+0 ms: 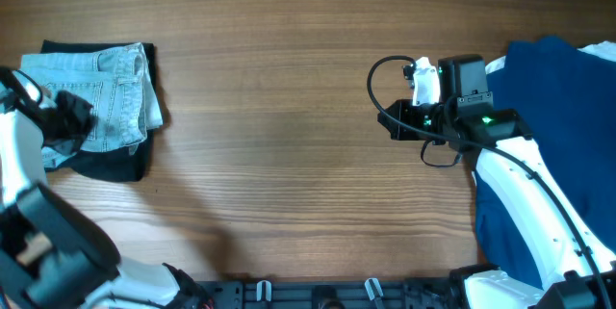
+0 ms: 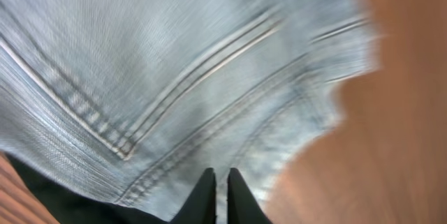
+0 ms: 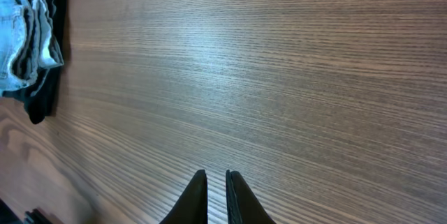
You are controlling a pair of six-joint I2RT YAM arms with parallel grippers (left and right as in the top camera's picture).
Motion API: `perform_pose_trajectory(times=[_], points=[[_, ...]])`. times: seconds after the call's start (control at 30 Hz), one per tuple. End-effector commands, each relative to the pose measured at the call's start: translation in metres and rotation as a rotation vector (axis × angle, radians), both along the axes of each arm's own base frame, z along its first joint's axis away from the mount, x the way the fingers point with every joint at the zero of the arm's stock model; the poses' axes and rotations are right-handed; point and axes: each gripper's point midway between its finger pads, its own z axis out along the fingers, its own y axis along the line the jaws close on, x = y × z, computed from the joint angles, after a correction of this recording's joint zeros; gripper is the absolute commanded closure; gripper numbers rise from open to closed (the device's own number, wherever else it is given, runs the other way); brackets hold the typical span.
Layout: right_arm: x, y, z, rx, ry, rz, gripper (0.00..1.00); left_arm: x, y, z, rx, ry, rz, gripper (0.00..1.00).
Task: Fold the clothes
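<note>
Folded light-blue denim jeans (image 1: 111,88) lie at the far left of the table on top of a black garment (image 1: 114,165). My left gripper (image 1: 75,115) is over the jeans' left part. In the left wrist view its fingers (image 2: 216,189) are shut, with nothing seen between them, just above the denim (image 2: 174,77); the black garment (image 2: 42,196) shows under it. My right gripper (image 1: 395,121) hovers over bare wood right of centre, shut and empty (image 3: 216,185). A navy garment (image 1: 549,126) lies at the right, with a white one (image 1: 602,51) at its far corner.
The wooden table (image 1: 289,155) spans the view. The right wrist view shows the jeans stack (image 3: 21,35) far off at its upper left. My right arm (image 1: 525,184) lies over the navy garment. A cable (image 1: 375,83) loops beside the right wrist.
</note>
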Motion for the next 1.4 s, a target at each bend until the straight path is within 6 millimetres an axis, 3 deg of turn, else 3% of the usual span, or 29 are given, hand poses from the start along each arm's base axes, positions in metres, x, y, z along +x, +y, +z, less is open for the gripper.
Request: perform_pose_trajectory(times=[0.0, 0.1, 0.17, 0.23, 0.37, 0.57, 0.63, 0.9, 0.97, 1.03, 1.1, 1.17, 1.2, 1.27, 1.37], points=[[0.003, 0.0, 0.002, -0.001, -0.011, -0.011, 0.9, 0.018, 0.007, 0.031, 0.224, -0.039, -0.068, 0.91], [0.007, 0.001, 0.005, 0.003, -0.03, -0.016, 0.9, 0.044, 0.004, -0.003, 0.304, 0.019, -0.106, 0.93], [0.008, 0.001, 0.005, 0.003, -0.033, -0.016, 0.9, 0.06, -0.002, -0.039, 0.314, 0.058, -0.127, 0.96], [0.007, 0.001, 0.005, 0.003, -0.03, -0.017, 0.9, 0.064, -0.006, -0.076, 0.308, 0.122, -0.119, 0.96], [0.005, 0.0, 0.004, 0.001, -0.022, -0.017, 0.9, 0.066, -0.028, -0.111, 0.268, 0.174, -0.179, 0.96], [0.004, 0.0, 0.003, 0.0, -0.017, -0.016, 0.9, 0.081, -0.1, -0.117, 0.257, 0.173, -0.347, 0.96], [0.004, 0.0, 0.003, 0.0, -0.015, -0.017, 0.9, 0.084, -0.113, -0.117, 0.255, 0.171, -0.344, 0.96], [0.004, 0.0, 0.003, 0.0, -0.016, -0.016, 0.9, 0.075, -0.11, -0.116, 0.239, 0.209, -0.29, 0.96], [0.004, 0.0, 0.003, 0.0, -0.016, -0.016, 0.9, 0.072, -0.105, -0.098, 0.243, 0.194, -0.281, 0.94], [0.004, 0.0, 0.003, -0.001, -0.017, -0.015, 0.89, 0.073, -0.101, -0.055, 0.257, 0.14, -0.28, 0.89], [0.008, 0.001, 0.007, 0.003, -0.041, -0.013, 0.83, 0.067, -0.102, 0.009, 0.307, 0.065, -0.316, 0.78], [0.013, 0.002, 0.021, 0.012, -0.091, -0.012, 0.81, 0.058, -0.107, 0.056, 0.352, -0.006, -0.349, 0.7], [0.017, 0.002, 0.038, 0.012, -0.15, 0.003, 0.8, 0.047, -0.114, 0.089, 0.384, -0.065, -0.389, 0.64], [0.023, -0.001, 0.073, -0.003, -0.263, 0.008, 0.8, 0.028, -0.128, 0.134, 0.428, -0.162, -0.438, 0.6], [0.019, -0.03, 0.147, -0.114, -0.491, -0.09, 0.8, -0.014, -0.158, 0.204, 0.528, -0.351, -0.528, 0.5]])
